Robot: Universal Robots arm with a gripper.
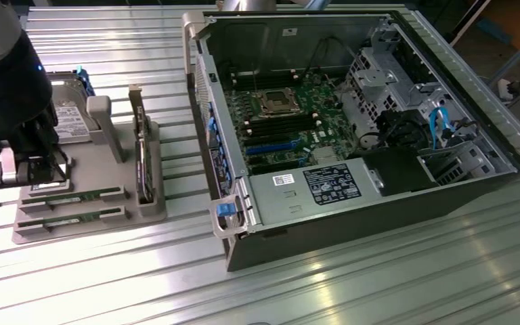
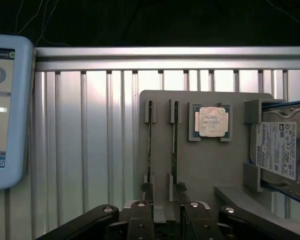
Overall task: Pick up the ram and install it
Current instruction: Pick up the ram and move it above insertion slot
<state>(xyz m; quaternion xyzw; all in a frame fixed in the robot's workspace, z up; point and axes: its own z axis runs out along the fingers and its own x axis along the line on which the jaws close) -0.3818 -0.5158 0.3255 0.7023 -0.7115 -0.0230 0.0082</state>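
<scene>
Is a ribbed aluminium table point(image 1: 351, 291), long slats running side by side, bright with glare. Bears two things directly. Toward the exterior view's left, near the edge: a flat grey holder point(image 1: 89, 222) with slots and posts, sitting flush on the slats. Just beside it, with a narrow strip of bare ribs between: an open dark computer case point(image 1: 332, 237) lying on its side, open face up. From the wrist, overlaps the slats at one side: a pale blue-framed screen point(image 2: 5, 110); cannot tell whether resting on them.
</scene>
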